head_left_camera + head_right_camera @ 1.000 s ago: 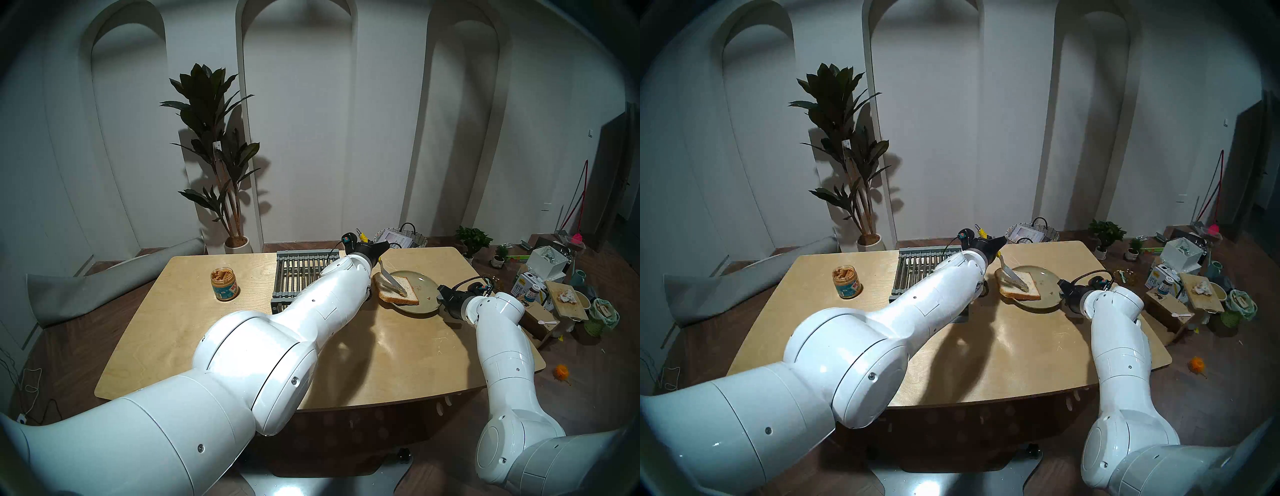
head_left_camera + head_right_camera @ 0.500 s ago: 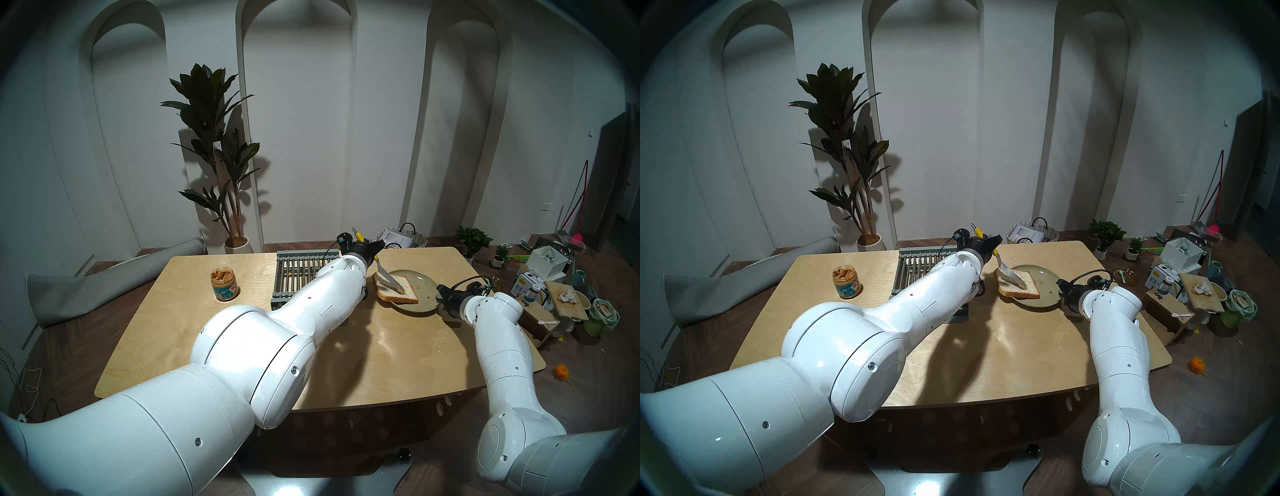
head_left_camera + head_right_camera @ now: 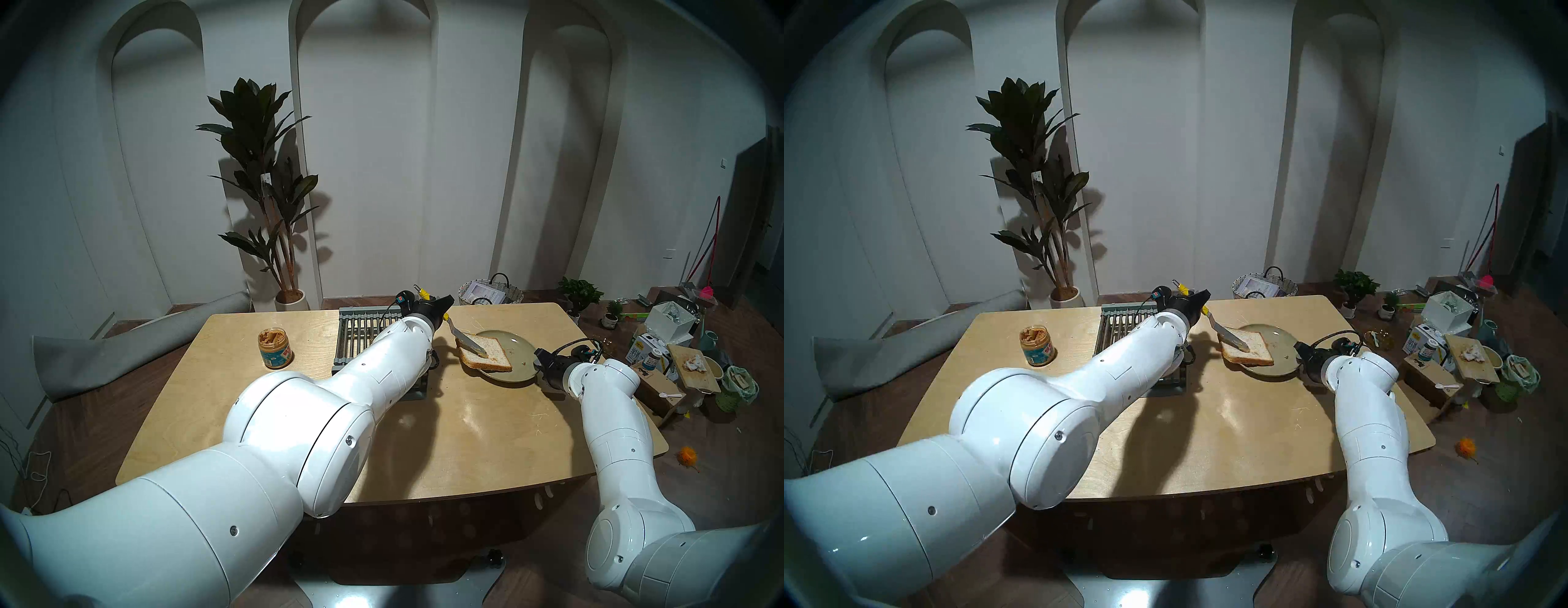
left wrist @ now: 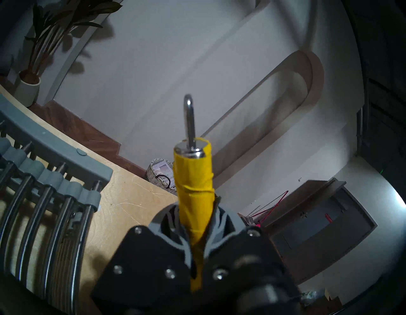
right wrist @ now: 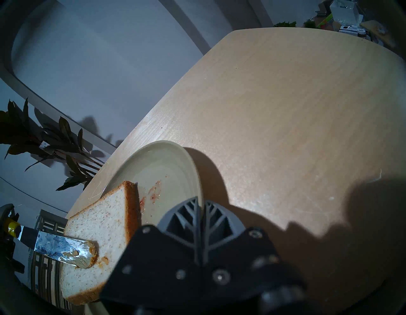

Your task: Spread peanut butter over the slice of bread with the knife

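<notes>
The slice of bread lies on the left half of an olive-green plate. My left gripper is shut on the yellow handle of the knife. It hangs above the table, left of the plate. The silver blade slants down onto the bread, its tip smeared with peanut butter. A small dab sits on the bread by the tip. My right gripper is shut on the plate's near right rim. The open peanut butter jar stands far left on the table.
A grey slatted rack lies under my left forearm, between the jar and the plate. A wicker basket sits behind the table's far edge. Boxes, pots and bags clutter the floor to the right. Red smears mark the plate beside the bread.
My left arm has drawn back to the left, and the knife blade has slid leftward across the bread and now lies flatter. The right arm and the plate have hardly moved.
</notes>
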Motion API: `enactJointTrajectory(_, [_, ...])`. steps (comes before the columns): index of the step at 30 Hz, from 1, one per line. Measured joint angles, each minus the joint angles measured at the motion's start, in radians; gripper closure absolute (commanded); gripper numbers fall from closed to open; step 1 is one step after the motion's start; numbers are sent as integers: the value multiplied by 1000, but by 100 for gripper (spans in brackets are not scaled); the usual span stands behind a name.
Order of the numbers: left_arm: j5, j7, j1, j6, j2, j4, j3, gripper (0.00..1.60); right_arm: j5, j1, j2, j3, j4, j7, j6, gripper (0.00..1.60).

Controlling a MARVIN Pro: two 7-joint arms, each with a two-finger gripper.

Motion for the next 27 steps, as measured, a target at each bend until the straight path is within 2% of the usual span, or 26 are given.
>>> enactJointTrajectory(14, [48,-5,-4,-32,1,24,55,160,8,4,3,19,27,33,-23,160])
enactJointTrajectory(27, [49,-9,-4,-29,25,35,51,160,14,14,10,34,66,73,-44,160])
